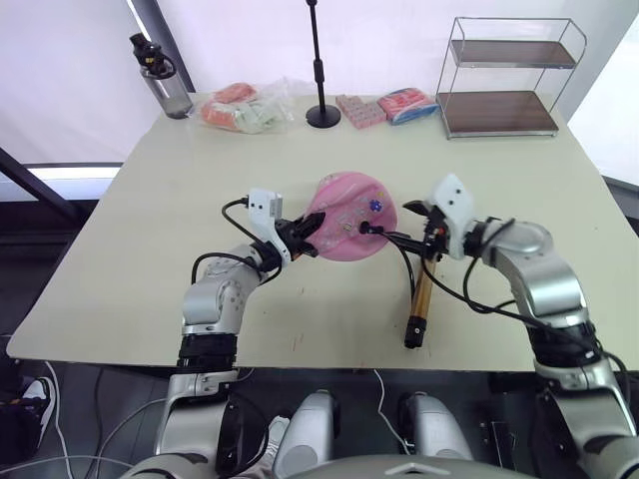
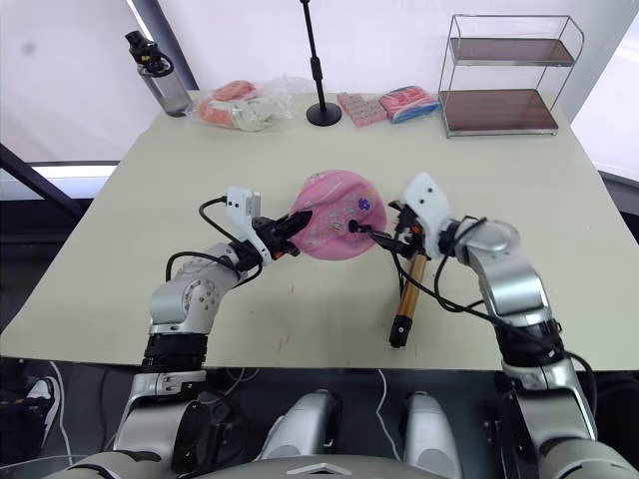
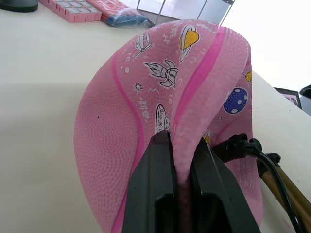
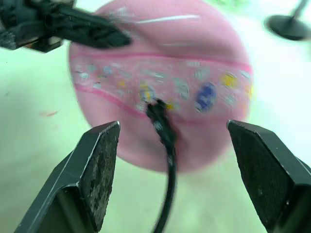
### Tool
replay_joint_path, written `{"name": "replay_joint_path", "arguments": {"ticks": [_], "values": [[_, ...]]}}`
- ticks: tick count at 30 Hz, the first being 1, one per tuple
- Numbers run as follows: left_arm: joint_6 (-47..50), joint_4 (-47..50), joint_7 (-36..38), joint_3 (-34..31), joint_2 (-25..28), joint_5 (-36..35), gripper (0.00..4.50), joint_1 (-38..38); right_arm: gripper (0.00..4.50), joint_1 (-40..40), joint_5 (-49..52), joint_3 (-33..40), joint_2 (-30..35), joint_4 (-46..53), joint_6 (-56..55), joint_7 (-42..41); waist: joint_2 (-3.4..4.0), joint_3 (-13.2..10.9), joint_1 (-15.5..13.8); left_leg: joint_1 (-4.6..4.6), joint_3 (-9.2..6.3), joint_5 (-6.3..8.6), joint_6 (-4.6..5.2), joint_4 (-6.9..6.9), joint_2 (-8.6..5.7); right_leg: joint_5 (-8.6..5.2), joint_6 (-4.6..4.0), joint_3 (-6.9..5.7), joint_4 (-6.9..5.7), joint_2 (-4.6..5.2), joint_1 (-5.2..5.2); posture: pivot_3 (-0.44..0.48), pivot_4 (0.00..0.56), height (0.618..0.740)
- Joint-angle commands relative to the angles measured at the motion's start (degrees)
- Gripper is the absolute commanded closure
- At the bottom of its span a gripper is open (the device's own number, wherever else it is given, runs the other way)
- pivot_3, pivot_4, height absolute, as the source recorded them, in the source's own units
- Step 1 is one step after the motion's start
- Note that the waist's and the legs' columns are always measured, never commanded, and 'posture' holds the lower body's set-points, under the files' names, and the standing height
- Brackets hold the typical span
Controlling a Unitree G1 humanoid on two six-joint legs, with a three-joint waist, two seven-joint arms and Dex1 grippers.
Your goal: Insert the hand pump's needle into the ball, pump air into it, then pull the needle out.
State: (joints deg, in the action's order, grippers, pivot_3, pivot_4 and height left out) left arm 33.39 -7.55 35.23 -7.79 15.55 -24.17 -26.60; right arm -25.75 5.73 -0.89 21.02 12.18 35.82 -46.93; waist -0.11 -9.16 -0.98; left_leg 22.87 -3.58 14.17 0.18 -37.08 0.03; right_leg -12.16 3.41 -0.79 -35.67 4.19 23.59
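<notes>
From the left eye view, the ball [image 1: 347, 231] sits mid-table [image 1: 140, 249], soft and dented, with the left gripper [image 1: 309, 236] pinching its near-left edge. The hand pump [image 1: 419, 299] lies on the table to the ball's right, its long axis running from beside the ball back toward the robot, T-handle end nearest the ball. The right gripper [image 1: 419, 222] hovers at the pump's far end, just right of the ball, so the right arm is the nearer one to the pump.

The right eye view shows the same layout, with the black hose [image 2: 371, 233] reaching from the pump's near end onto the ball's right face.

In the left wrist view, the left gripper's fingers [image 3: 155, 184] are closed on a fold of the ball's skin.

In the right wrist view, the right gripper [image 4: 183, 160] stands wide open and empty, the hose fitting seated at the ball straight ahead between its fingers (the needle itself cannot be seen, probably already inside).
</notes>
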Motion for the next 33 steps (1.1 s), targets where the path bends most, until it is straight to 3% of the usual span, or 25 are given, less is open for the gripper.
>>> {"name": "replay_joint_path", "arguments": {"ticks": [1, 4, 11, 18, 25, 33], "values": [[1.34, -3.99, 0.97, 4.13, -0.37, 1.8, 4.5, 0.19, 0.84, 4.21, 5.84, 6.52, 0.53, 5.7, -3.3, 0.93, -0.01, -0.03, -0.05, 0.0, -0.01, -0.03, -0.04, 0.0, 0.0, -0.01, -0.02, 0.0, 0.0, 0.0, 0.0, 0.0, 0.15, 0.731], [0.79, -5.36, 1.91, 4.56, -0.05, 2.31, 4.5, -1.03, 0.03, 10.84, 10.31, 11.43, 1.74, 6.94, -7.75, -0.85, -0.03, -0.04, -0.3, 0.0, -0.09, -0.04, -0.05, -0.01, 0.02, -0.04, -0.05, -0.07, -0.01, -0.02, -0.03, 0.0, 0.15, 0.731], [-2.86, -11.18, 5.54, 6.38, 1.52, 4.82, 4.5, -4.37, 0.03, 23.45, 18.4, 20.55, 7.07, 3.83, -16.76, -8.48, -0.04, -0.06, -0.78, -0.01, -0.01, -0.05, -0.05, -0.06, 0.02, -0.09, -0.15, -0.03, -0.01, -0.01, -0.05, 0.0, 0.15, 0.731], [-9.94, -21.97, 12.99, 8.63, 3.95, 8.42, 4.5, -9.64, 0.03, 30.8, 23.09, 24.61, 9.73, 0.87, -24.96, -15.11, -0.05, -0.05, -1.32, -0.03, 0.01, -0.05, -0.05, -0.14, 0.06, -0.11, -0.18, -0.03, -0.06, -0.05, -0.08, 0.0, 0.15, 0.731], [-19.36, -36.48, 21.96, 10.32, 5.87, 12.06, 4.5, -16.68, 0.03, 33.45, 25.5, 25.43, 11.59, -1.62, -30.59, -18.72, -0.07, -0.06, -1.36, -0.02, 0.02, -0.05, -0.04, -0.2, 0.04, -0.11, -0.18, -0.01, -0.06, -0.05, -0.12, 0.0, 0.15, 0.731], [-26.26, -47.81, 25.3, 10.22, 6.25, 15.85, 4.5, -22.37, 0.03, 34.63, 26.14, 25.11, 12.12, -1.78, -32.82, -18.85, -0.08, -0.06, -1.38, -0.02, 0.02, -0.05, -0.04, -0.2, 0.05, -0.09, -0.15, -0.01, -0.06, -0.06, -0.14, 0.0, 0.15, 0.731]]}}
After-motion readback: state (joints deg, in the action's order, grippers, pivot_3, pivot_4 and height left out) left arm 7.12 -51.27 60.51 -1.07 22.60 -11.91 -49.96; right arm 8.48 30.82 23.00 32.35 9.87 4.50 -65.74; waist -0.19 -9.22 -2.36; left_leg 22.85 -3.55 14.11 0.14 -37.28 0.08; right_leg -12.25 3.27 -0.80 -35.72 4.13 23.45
